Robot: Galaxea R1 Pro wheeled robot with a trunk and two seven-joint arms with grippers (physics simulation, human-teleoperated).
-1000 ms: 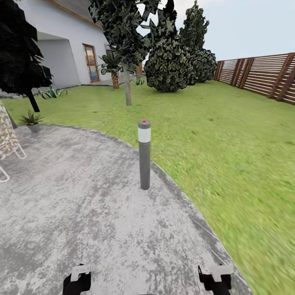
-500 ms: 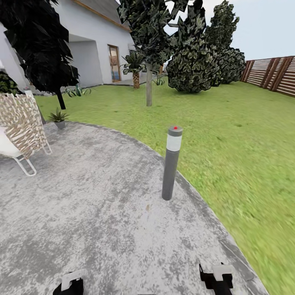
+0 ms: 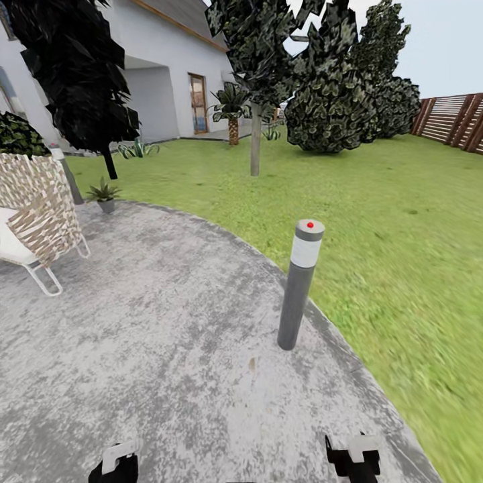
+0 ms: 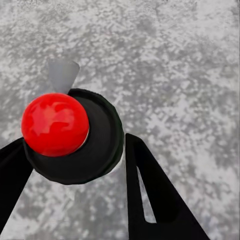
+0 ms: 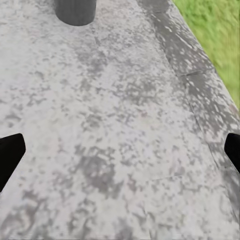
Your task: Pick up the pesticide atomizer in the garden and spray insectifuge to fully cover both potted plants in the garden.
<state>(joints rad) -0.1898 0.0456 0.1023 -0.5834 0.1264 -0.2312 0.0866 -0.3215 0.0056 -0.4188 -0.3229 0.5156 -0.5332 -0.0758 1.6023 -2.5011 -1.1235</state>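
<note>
One potted plant (image 3: 104, 193), a small green rosette in a grey pot, stands at the far left rim of the round stone patio (image 3: 154, 335) in the garden. The second potted plant is out of view. My left gripper (image 3: 115, 463) and right gripper (image 3: 353, 456) hang low over the patio at the head view's bottom edge. The left gripper (image 4: 75, 140) is closed on the pesticide atomizer, with a red knob (image 4: 54, 123) on a black disc showing between its fingers. The right gripper (image 5: 122, 145) is open over bare stone.
A grey bollard lamp (image 3: 300, 285) with a red top stands at the patio's right rim, close ahead. A woven chair (image 3: 33, 211) sits at the left. Lawn (image 3: 402, 221), trees, a white house (image 3: 168, 74) and a slatted fence (image 3: 456, 117) lie beyond.
The whole head view has swung left, so the bollard sits further right and the chair has come further into view. That is the camera turning; both grippers keep their pose.
</note>
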